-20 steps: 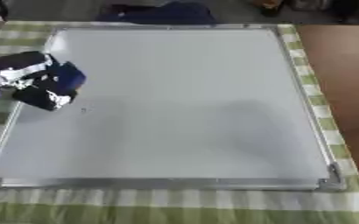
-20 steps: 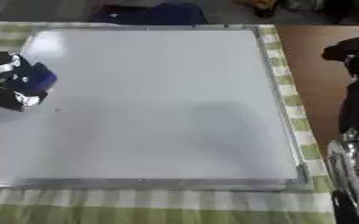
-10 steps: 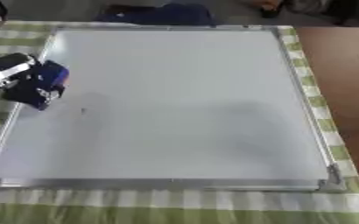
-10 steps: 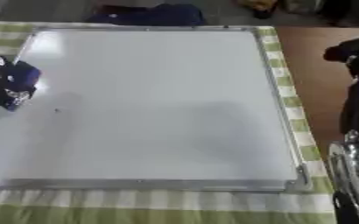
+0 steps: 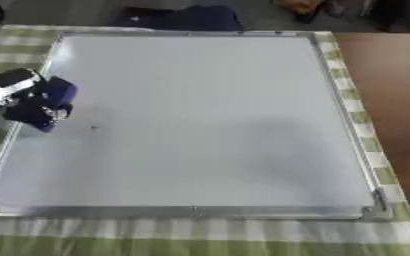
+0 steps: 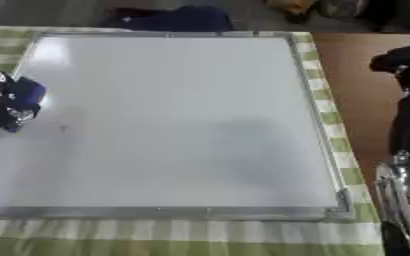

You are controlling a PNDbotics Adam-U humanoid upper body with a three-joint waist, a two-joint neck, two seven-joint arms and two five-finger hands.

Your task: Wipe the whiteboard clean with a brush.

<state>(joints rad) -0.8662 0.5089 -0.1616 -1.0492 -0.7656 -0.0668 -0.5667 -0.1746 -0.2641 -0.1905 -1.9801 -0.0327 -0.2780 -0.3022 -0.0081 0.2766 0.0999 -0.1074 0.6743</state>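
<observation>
A large whiteboard [image 5: 200,115] in a silver frame lies flat on a green checked cloth. Its surface looks almost bare, with a tiny dark mark [image 5: 93,127] near the left side. My left hand [image 5: 12,89] sits at the board's left edge, its fingers curled round a dark blue brush [image 5: 54,95] that rests on the board. My right arm [image 6: 408,125] shows at the right edge of the right eye view, off the board. I cannot make out how the right hand is held.
The green checked cloth [image 5: 200,240] shows as a strip in front of the board and along its sides. A dark blue bundle [image 5: 191,17] lies just beyond the far edge. A brown surface [image 5: 392,100] lies right of the cloth.
My left hand with the brush has slid a little to the left, toward the board's left edge, and slightly nearer. The right arm has stayed put.
</observation>
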